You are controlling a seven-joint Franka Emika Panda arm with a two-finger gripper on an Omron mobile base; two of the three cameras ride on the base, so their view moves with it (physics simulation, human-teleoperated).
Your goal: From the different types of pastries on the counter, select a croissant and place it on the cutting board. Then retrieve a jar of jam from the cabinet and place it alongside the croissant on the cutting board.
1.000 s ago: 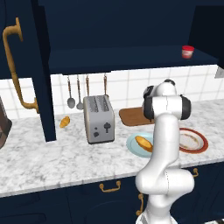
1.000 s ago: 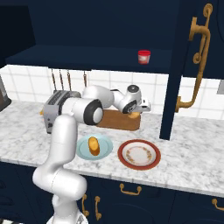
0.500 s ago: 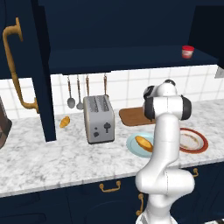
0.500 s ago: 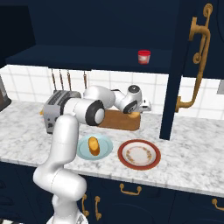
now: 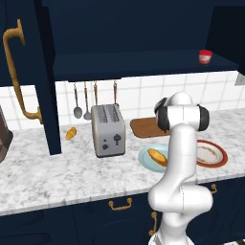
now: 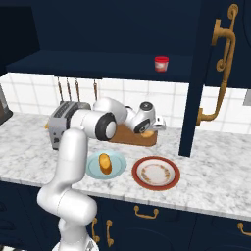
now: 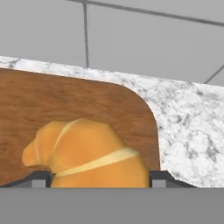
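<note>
Over the far right corner of the cutting board [image 7: 65, 105], the end effector [image 6: 148, 131] sits clamped on the croissant [image 7: 87, 153], which fills the gap between its tips. My worry: the board's edge is close, so a sloppy release could roll it onto the counter [image 7: 188, 127].

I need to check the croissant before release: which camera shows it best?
The hand view: the croissant is large and close, over the cutting board near its rounded corner, between the fingers. The right base view shows it as a small tan lump under the gripper. In the left base view the arm blocks it.
</note>
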